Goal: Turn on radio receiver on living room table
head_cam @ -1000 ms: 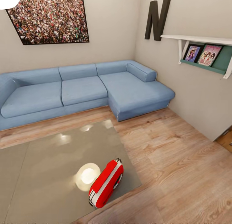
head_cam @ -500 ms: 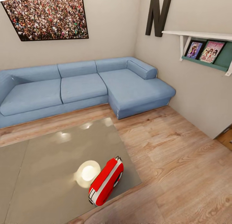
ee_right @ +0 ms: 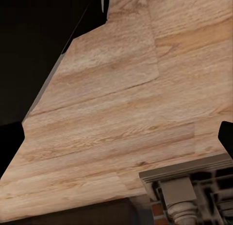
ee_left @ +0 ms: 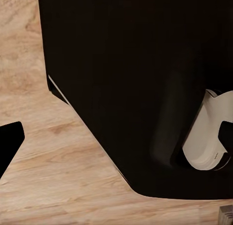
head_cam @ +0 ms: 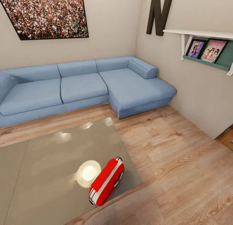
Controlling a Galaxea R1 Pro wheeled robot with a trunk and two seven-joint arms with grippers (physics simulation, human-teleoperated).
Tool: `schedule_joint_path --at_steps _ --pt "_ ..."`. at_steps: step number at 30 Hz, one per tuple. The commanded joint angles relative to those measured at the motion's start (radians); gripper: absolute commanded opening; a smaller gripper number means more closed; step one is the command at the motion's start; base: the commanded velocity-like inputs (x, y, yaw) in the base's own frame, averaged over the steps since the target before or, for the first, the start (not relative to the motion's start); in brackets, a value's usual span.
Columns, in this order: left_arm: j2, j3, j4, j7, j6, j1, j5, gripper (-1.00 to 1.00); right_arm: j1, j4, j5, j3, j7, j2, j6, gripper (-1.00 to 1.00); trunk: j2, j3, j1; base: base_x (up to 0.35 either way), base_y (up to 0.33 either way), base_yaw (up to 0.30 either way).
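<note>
The radio receiver (head_cam: 106,182), bright red with a white edge band and a thin wire handle at its far end, stands on the glossy grey-taupe table (head_cam: 48,160) near the table's near right corner. A bright lamp reflection lies on the tabletop just left of it. My left gripper (ee_left: 116,147) is open, its dark fingertips (ee_left: 9,142) far apart over wood floor and my own black body. My right gripper (ee_right: 116,145) is also open, with its fingertips (ee_right: 9,142) over bare wood floor. Neither holds anything.
A blue L-shaped sofa (head_cam: 84,86) runs along the far wall behind the table. A crowd photo (head_cam: 48,15) and a black letter N (head_cam: 159,13) hang above. A white shelf (head_cam: 207,47) juts from the right wall. Light wood floor (head_cam: 181,160) lies right of the table. A carved fireplace column (ee_right: 179,200) is near my right gripper.
The whole head picture has shifted slightly up, so the camera has moved a little. The radio receiver has not moved on the table.
</note>
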Motion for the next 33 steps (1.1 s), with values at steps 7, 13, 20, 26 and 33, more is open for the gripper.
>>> schedule_joint_path --at_steps 7,13,20,26,33 --pt "0.000 0.000 0.000 -0.001 0.000 0.000 -0.001 1.00 0.000 0.000 0.000 -0.001 0.000 0.000 0.000 1.00 0.000 0.000 0.000 0.000 0.154 0.000" --pt "0.000 0.000 0.000 -0.002 0.000 0.000 -0.002 1.00 0.000 0.000 0.000 -0.001 0.000 0.000 0.000 1.00 0.000 0.000 0.000 0.000 0.291 0.000" --pt "0.001 0.000 0.000 -0.002 0.000 0.000 -0.002 1.00 0.000 0.000 0.000 -0.001 0.000 0.000 0.000 1.00 0.000 0.000 0.000 0.000 0.135 0.000" --pt "0.001 0.000 0.000 0.000 0.000 0.000 -0.001 1.00 0.000 0.000 -0.001 -0.001 0.000 0.000 0.001 1.00 0.000 0.000 0.000 0.000 0.017 0.000" --pt "0.001 0.000 -0.001 0.000 0.000 0.000 0.000 1.00 0.000 0.000 -0.003 -0.001 0.000 0.000 0.001 1.00 0.000 0.000 0.000 0.000 0.002 0.000"
